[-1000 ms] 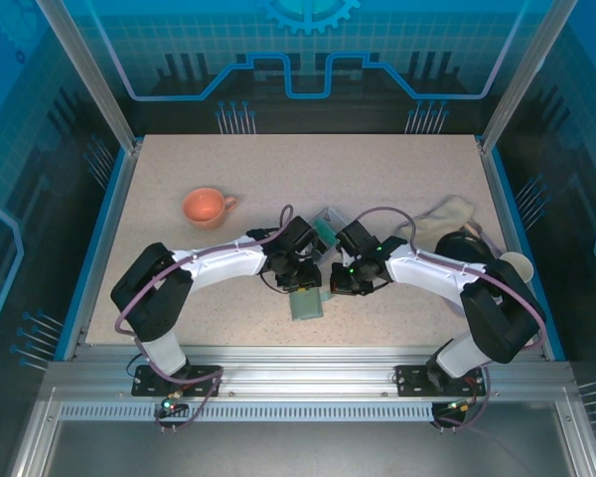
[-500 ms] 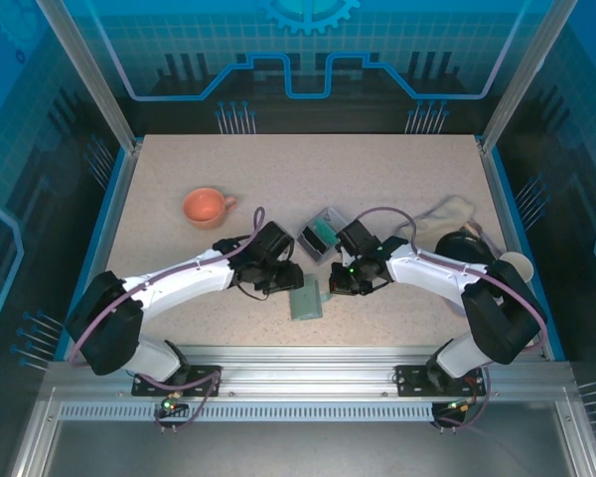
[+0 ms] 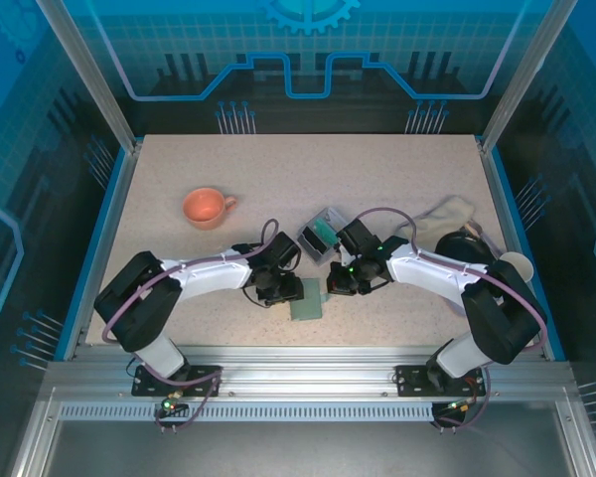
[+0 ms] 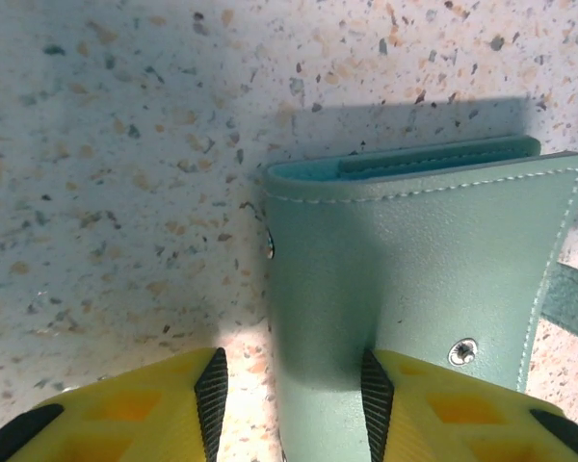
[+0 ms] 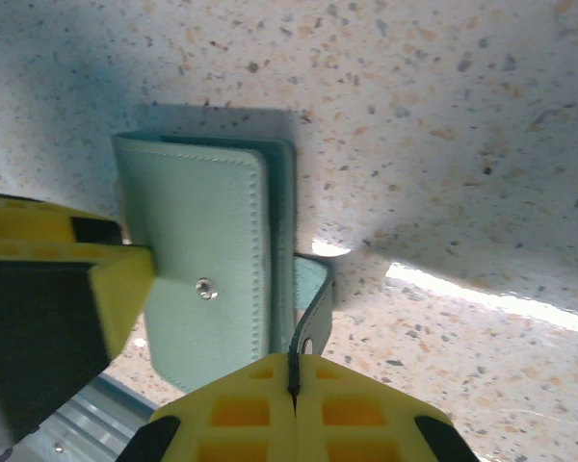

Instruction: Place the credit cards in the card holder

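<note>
what changed: swung out toward 9 o'clock half a second back, now tucked in again. That puts the left claw (image 3: 282,288) back beside the wallet (image 3: 306,305), at its 9 o'clock rather than right over it like a second ago.
left claw: spread wider than a second ago, open, gripping nothing. In the wrist view, one finger over bare tabletop (image 3: 278,179), the other over the green cover, wallet edge in between.
right claw (image 5: 294,371): hasn't budged. Clamped shut, apparently pinching the closure tab (image 5: 313,298), with the strap running straight into the seam between the fingers.
wallet: same spot as a second ago, flat on the tabletop toward the 6 o'clock edge, about mid-width. Folded shut, snap undone, tab drawn out toward the right claw at its 3 o'clock.
cards: none spotted loose on the tabletop. Something teal inside the clear box (image 3: 321,237) at the wallet's 12 o'clock, probably a card, too small to swear to.
meaning for the task: looks like a fresh approach to the cover edge while the tab is held, so probably about to open the wallet. No card in yet, early days.
watch out: thin cover lying flat, so easy to press down on instead of getting under. Tab could slip too.
elsewhere: orange cup (image 3: 204,207) off at 10 o'clock, well apart.
</note>
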